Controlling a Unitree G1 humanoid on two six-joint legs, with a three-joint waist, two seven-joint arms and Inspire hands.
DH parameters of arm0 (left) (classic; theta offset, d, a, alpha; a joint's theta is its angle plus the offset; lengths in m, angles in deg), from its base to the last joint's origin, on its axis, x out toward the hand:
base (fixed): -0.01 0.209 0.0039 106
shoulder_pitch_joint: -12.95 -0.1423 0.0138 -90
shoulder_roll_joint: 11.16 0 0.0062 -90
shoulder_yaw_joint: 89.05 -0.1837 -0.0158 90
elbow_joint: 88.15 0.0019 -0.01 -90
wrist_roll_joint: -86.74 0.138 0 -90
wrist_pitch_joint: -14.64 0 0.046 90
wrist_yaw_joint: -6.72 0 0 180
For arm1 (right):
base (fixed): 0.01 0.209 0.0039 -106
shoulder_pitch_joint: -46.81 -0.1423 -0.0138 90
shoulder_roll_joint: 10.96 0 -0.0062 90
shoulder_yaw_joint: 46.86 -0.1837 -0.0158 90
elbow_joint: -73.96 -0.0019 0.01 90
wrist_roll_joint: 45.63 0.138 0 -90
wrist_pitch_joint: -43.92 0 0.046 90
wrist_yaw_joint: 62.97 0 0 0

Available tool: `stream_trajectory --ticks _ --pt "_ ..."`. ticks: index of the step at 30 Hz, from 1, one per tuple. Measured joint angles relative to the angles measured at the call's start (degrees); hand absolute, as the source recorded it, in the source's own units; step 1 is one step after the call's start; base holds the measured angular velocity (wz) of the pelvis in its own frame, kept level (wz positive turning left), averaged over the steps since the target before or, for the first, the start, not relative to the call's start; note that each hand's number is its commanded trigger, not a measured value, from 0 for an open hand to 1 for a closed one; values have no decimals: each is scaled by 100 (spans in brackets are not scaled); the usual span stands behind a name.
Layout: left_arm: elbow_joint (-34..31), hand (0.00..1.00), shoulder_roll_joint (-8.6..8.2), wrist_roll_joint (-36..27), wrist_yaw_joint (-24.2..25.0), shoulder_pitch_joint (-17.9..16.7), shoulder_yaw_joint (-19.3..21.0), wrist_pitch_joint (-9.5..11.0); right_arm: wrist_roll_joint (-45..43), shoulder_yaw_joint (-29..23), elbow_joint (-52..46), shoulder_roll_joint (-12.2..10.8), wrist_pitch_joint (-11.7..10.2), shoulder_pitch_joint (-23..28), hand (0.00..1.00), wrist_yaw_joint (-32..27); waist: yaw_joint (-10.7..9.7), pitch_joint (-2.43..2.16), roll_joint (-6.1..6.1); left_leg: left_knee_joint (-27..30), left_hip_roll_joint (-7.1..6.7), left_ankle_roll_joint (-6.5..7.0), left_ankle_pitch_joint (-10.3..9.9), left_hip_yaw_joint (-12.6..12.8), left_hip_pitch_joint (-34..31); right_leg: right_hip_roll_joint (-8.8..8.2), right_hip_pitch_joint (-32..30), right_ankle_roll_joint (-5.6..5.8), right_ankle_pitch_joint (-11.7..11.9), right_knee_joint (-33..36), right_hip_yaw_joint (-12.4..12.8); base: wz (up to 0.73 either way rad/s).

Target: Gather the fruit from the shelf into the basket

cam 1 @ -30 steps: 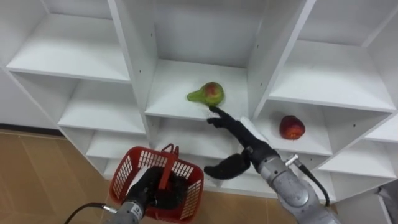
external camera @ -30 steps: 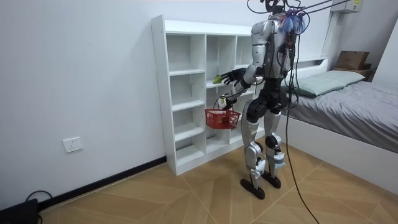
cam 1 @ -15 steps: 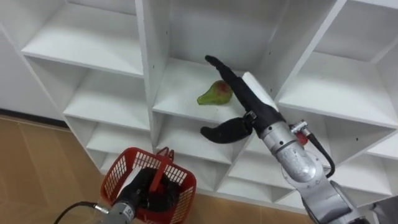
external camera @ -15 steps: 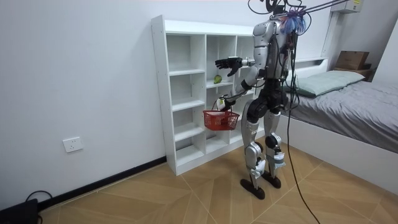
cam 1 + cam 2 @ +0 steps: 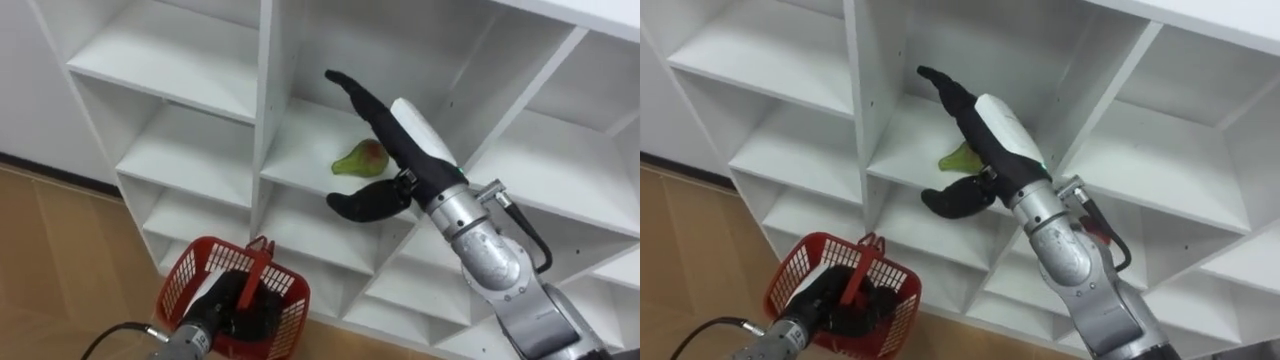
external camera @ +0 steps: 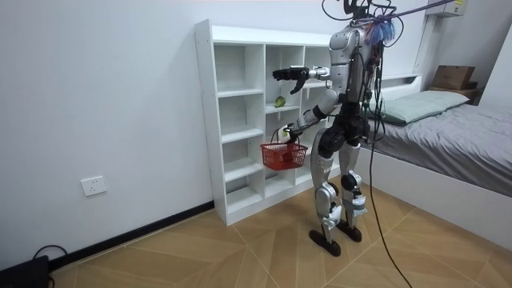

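A green pear with a red blush (image 5: 358, 159) lies on a middle shelf of the white closet (image 5: 190, 70). My right hand (image 5: 392, 130) is open, its fingers straight and raised in front of and above the pear, the thumb spread below the shelf edge; it does not touch the fruit. In the right eye view the hand (image 5: 985, 125) covers most of the pear (image 5: 956, 158). Lower left, my left hand (image 5: 234, 300) is shut on the handle of a red plastic basket (image 5: 180, 282). In the room view I stand facing the closet (image 6: 240, 120), with the basket (image 6: 284, 154) at hip height.
Upright white dividers flank the pear's compartment. Wooden floor (image 5: 60, 250) lies below the closet. A bed (image 6: 448, 120) stands behind me at the room view's right.
My right hand has risen from below the pear's shelf to in front of and above the pear. The eye view has shifted. The basket stays in my left hand.
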Motion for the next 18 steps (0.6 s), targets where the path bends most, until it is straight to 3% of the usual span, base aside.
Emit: stream_trajectory --ticks 6,14,16,18 --pt "-187 100 111 5 17 -1 92 -2 51 -147 19 68 3 -74 0 0 15 73 -147 109 2 -18 -9 -67 -95 18 -13 0 0 -2 5 6" --pt "-251 100 209 124 140 -1 204 -32 101 -307 729 102 63 -453 0 -1 75 63 -293 174 -20 -22 -7 -220 -193 17 -28 -1 1 -7 -170 10" --pt "-316 100 219 126 193 -1 213 -129 99 -339 949 109 125 -622 0 -35 146 59 -307 183 -26 -23 -7 -270 -216 18 -31 -1 1 -7 -207 10" --pt "-328 100 226 127 249 1 257 -137 101 -346 1103 141 112 -738 0 -79 146 32 -344 215 -30 -24 -7 -309 -284 18 -72 -1 1 -8 -253 14"
